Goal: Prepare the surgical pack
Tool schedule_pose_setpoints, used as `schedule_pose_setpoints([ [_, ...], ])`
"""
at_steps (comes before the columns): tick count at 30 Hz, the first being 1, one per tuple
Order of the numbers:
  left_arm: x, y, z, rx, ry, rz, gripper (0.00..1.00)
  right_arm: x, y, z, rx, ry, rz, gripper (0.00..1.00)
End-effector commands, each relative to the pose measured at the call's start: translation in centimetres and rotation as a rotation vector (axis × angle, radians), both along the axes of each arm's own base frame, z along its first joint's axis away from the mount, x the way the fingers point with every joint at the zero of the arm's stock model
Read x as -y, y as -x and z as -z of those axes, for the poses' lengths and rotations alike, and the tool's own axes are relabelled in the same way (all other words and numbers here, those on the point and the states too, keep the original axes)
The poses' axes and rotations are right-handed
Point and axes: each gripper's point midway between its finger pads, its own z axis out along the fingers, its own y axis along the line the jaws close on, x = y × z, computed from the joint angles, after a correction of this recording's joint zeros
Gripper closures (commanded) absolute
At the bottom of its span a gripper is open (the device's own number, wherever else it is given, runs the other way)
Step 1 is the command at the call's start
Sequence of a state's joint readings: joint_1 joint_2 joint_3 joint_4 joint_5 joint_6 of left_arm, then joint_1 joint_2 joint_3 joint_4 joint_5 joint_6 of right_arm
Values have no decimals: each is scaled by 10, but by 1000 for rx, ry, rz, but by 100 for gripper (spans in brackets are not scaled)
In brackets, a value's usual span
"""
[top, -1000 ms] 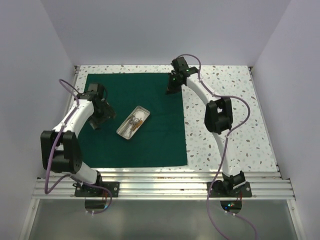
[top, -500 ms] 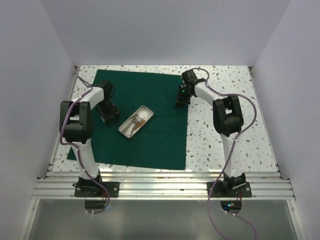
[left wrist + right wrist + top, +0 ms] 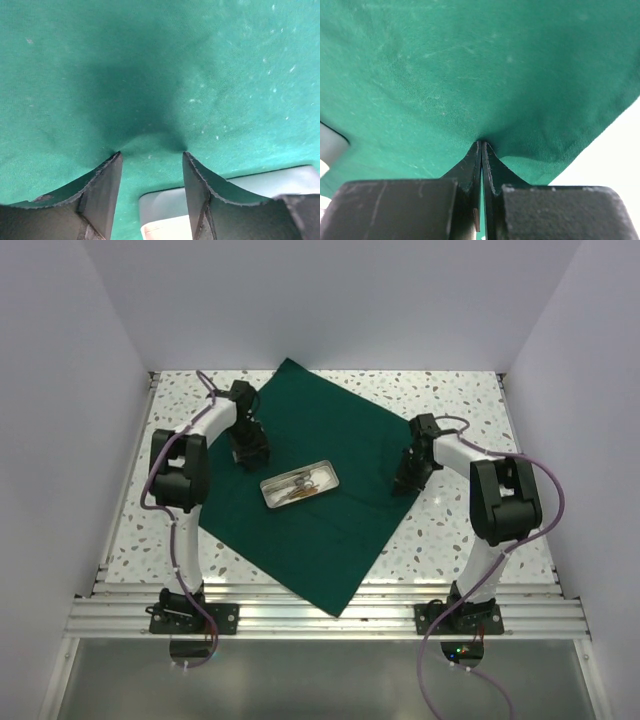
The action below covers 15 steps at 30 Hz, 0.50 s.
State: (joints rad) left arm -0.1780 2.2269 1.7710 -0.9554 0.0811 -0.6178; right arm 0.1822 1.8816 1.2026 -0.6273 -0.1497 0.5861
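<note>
Green matte cloth, the drape point(image 3: 330, 540) of the surgical pack, lies spread on the speckled white desk point(image 3: 470, 400). It is turned like a diamond: one corner points to the back wall, and the opposite corner hangs over the metal rails point(image 3: 320, 605) at the near edge. Near its middle sits the small silver instrument tray point(image 3: 328, 478), lying slantwise, with a few instruments point(image 3: 300, 485) inside; they are too small to name.

The left hand point(image 3: 250, 453) stands on the drape just behind and to the left of the tray. From the left wrist, its two dark fingers point(image 3: 102, 192) are moderately parted, with the tips pressed down on the cloth point(image 3: 150, 60). A low pucker rises between them, but the gap is not filled with fabric. A corner of the tray point(image 3: 260, 182) shows just beside the right-hand finger.

The right hand point(image 3: 403, 483) is down at the drape's right corner, well apart from the tray. From the right wrist, its fingers point(image 3: 465, 170) are closed tight against each other. The cloth point(image 3: 470, 65) draws to a point at the tips, so it looks nipped there. The drape's edge runs close by, with bare white desk point(image 3: 615, 150) beyond it.
</note>
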Motion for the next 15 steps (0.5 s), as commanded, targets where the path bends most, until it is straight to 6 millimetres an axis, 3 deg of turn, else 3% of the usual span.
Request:
schedule_pose_setpoints([
  [1, -9, -32, -10, 142, -2, 59, 44, 29, 62, 13, -170, 126, -24, 100],
  [3, -19, -31, -25, 160, -25, 42, 43, 24, 60, 5, -136, 102, -57, 100],
  [4, -24, -34, -47, 210, -33, 35, 42, 21, 55, -7, -94, 83, -72, 98],
  [6, -35, -29, -64, 246, -85, 20, 36, 19, 40, -27, -19, 83, -133, 93],
  [7, -39, -26, -86, 287, -100, -1, 31, 19, 34, -37, 8, 90, -159, 84],
  [8, -45, -22, -95, 303, -130, -21, 29, 16, 21, -54, 67, 84, -212, 79],
  [9, -47, -13, -108, 328, -128, -39, 28, 7, 18, -62, 92, 52, -253, 63],
  [10, -49, -8, -114, 341, -131, -50, 26, 0, 14, -69, 112, 29, -283, 55],
  [12, -52, 11, -120, 352, -130, -72, 19, -34, 7, -78, 140, -67, -361, 40],
  [15, -53, 37, -119, 347, -114, -81, 16, -81, -1, -79, 157, -79, -466, 35],
])
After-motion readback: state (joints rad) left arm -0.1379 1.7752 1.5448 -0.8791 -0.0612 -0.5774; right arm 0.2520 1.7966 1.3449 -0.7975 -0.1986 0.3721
